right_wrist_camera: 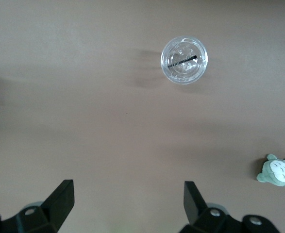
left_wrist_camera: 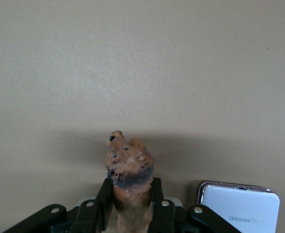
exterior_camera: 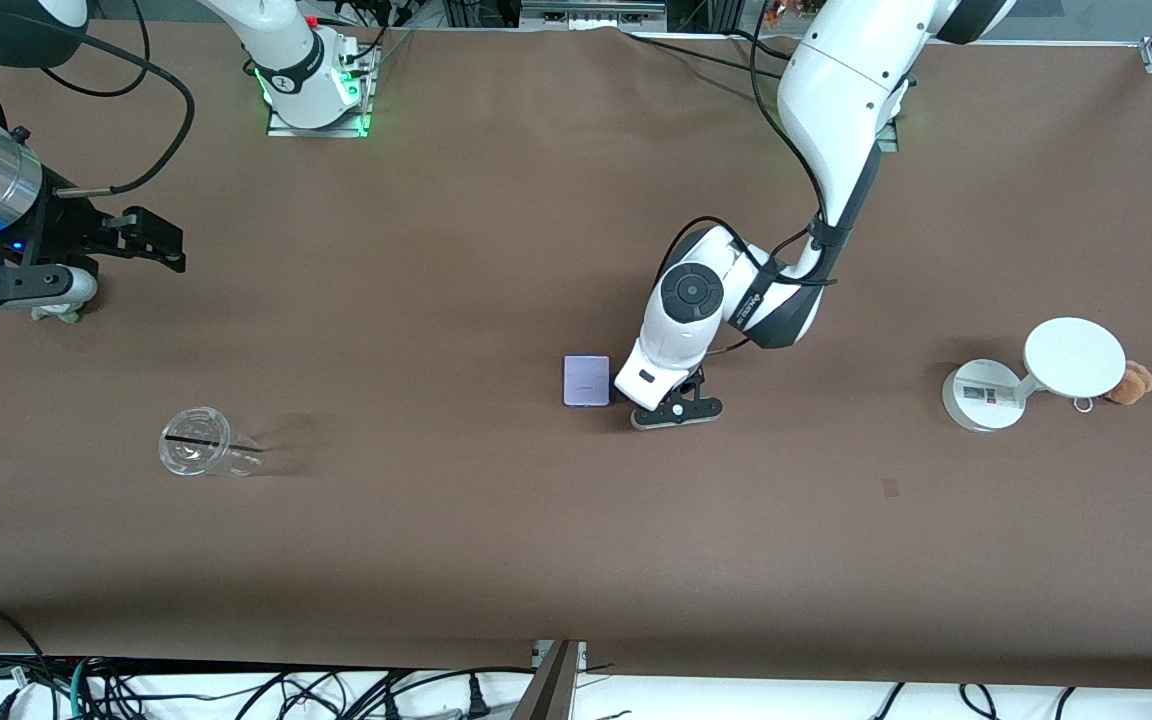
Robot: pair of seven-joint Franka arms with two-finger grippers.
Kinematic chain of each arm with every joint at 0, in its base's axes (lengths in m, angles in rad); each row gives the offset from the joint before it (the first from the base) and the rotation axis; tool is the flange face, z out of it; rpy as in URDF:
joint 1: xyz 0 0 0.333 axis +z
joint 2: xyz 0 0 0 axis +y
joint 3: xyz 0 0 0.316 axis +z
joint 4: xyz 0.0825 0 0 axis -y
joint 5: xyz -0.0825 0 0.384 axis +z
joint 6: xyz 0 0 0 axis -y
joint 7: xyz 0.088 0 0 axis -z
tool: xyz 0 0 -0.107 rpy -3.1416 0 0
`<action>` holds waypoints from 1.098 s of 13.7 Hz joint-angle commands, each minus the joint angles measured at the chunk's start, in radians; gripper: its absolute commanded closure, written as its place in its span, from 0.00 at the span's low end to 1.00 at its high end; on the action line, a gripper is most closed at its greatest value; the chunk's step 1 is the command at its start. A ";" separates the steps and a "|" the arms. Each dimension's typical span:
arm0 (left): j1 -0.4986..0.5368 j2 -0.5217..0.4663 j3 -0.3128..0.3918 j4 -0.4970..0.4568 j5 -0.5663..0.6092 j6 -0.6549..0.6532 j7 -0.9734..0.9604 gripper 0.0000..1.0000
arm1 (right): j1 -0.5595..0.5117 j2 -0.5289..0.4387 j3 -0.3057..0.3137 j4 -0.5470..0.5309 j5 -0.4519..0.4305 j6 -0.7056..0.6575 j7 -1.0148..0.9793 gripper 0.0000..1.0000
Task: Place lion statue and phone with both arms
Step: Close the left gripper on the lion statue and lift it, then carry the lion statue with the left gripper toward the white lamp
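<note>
Lion (left_wrist_camera: 129,167): being gripped between the left end effector's (left_wrist_camera: 130,206) closed fingers, head sticking out, low over the surface (exterior_camera: 496,520) just beside the phone; not yet released.
Phone (exterior_camera: 586,380): lying flat mid-surface, apparently already placed.
Right end effector (right_wrist_camera: 127,201): waiting wide open and empty, over the right arm's end of the surface.
Progress: lion only just gripped; carrying it off, setting it down and letting go still to come.
Bystanders: cup (exterior_camera: 201,443), stand (exterior_camera: 1036,372), plush (exterior_camera: 1131,383) sitting well apart.
</note>
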 commanded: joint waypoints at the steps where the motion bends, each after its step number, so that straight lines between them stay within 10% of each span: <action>1: 0.010 -0.050 0.010 -0.014 0.025 -0.006 0.024 1.00 | -0.002 -0.006 0.004 0.005 0.015 -0.001 0.015 0.00; 15: 0.367 -0.240 0.007 -0.078 0.023 -0.205 0.579 1.00 | -0.002 -0.006 0.004 0.005 0.015 -0.001 0.015 0.00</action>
